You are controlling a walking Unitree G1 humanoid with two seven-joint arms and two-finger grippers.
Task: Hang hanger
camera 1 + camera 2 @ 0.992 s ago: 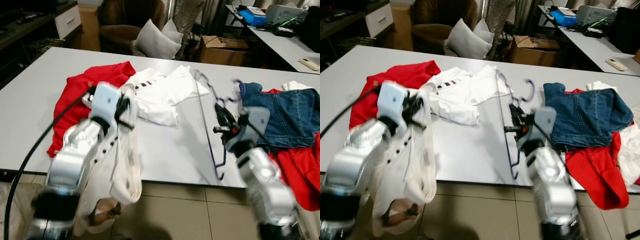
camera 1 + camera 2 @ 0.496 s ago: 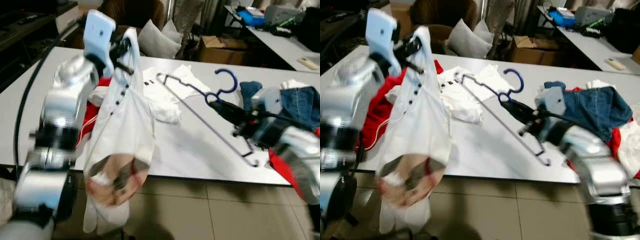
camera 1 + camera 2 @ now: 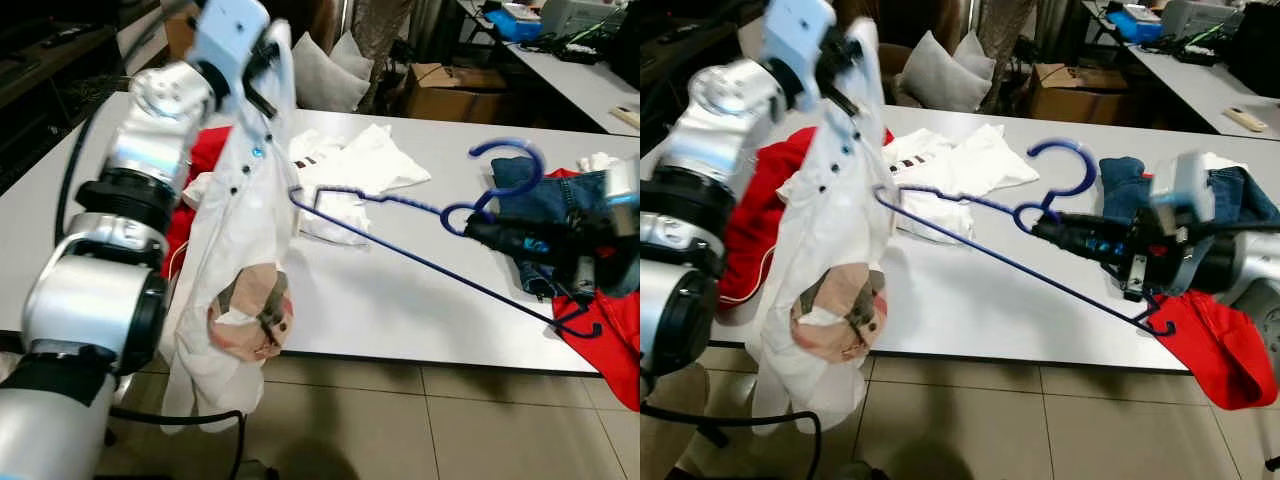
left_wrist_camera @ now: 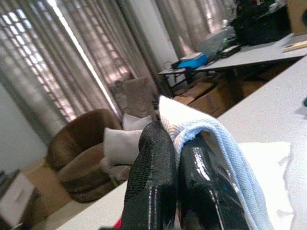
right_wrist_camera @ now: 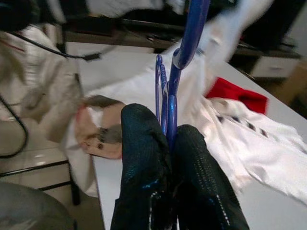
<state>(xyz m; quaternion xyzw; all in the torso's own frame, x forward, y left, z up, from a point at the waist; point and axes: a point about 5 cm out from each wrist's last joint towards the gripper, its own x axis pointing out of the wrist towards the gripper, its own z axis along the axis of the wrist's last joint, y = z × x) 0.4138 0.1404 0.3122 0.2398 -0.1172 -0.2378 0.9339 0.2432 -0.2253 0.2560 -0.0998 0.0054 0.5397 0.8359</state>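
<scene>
Over the table (image 3: 400,310), hanger (image 3: 420,250) is held tilted, hook (image 3: 505,170) upward

Two silver arms of rounded, glossy segments with black joints; a black cable trails from the left arm. Each hand (left hand (image 4: 175,191), right hand (image 5: 168,191)) has two long black textured fingers.

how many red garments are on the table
2: a red cloth garment behind the hanging white shirt on the robot's left, and another red garment drooping over the table's near edge on its right. More may be hidden under other clothes.
</scene>
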